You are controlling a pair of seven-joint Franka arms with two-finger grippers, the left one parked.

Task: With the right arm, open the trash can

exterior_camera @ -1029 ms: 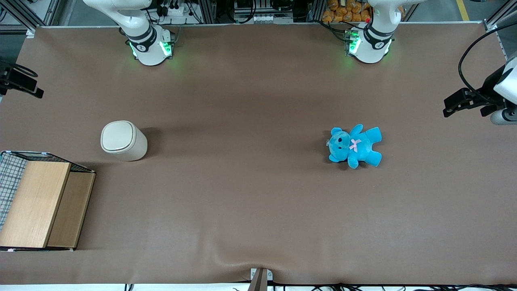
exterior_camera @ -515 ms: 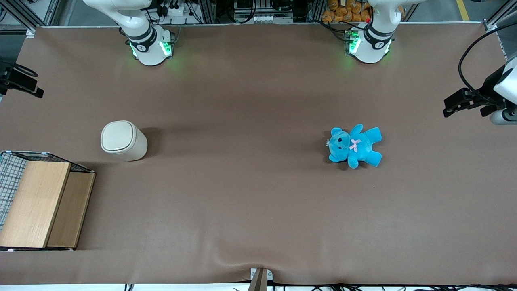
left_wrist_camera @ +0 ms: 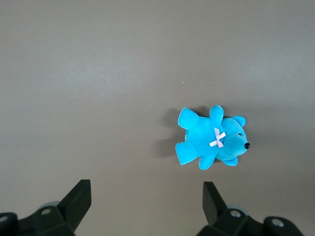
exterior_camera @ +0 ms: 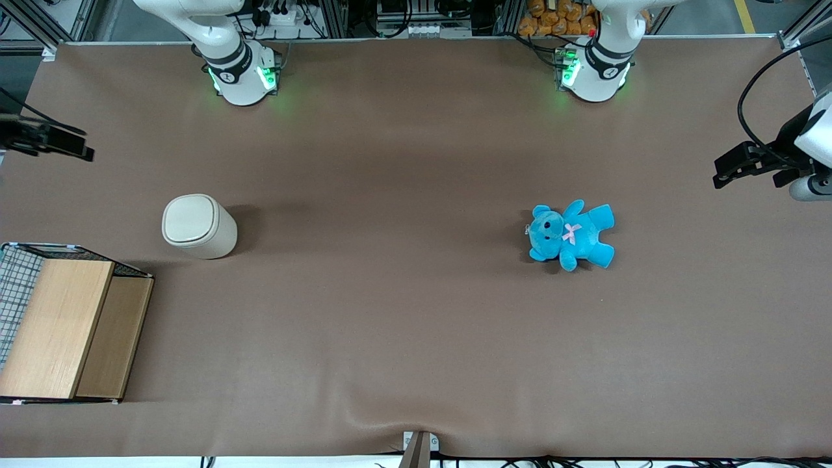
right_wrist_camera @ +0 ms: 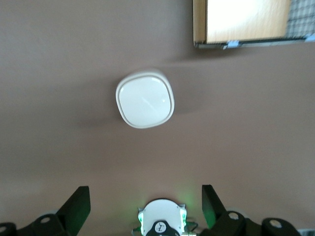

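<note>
While its two thin black fingers [right_wrist_camera: 78,204] stand spread wide apart with nothing between them, the right arm's gripper [right_wrist_camera: 145,189] hangs high over the brown table [exterior_camera: 390,338], looking straight down on the small cream-white round plastic trash can [right_wrist_camera: 145,98]. In the front view the gripper [exterior_camera: 62,140] shows as a dark shape at the frame's edge on the working arm's end, in the upper half. The trash can [exterior_camera: 195,226] stands at mid-height of that frame, nearer the camera than the gripper and well apart from it. Its rounded-square flip lid [exterior_camera: 188,220] lies flat and shut, so I judge the task barely begun: the approach, the contact with the lid and the opening are all left. A wood-topped wire basket [exterior_camera: 65,325] sits in the lower corner near the can, and a blue plush teddy [exterior_camera: 571,234] lies toward the parked arm's end. Compared with half a second ago, the gripper reaches a little further into the frame, while can, basket and teddy have not moved.
</note>
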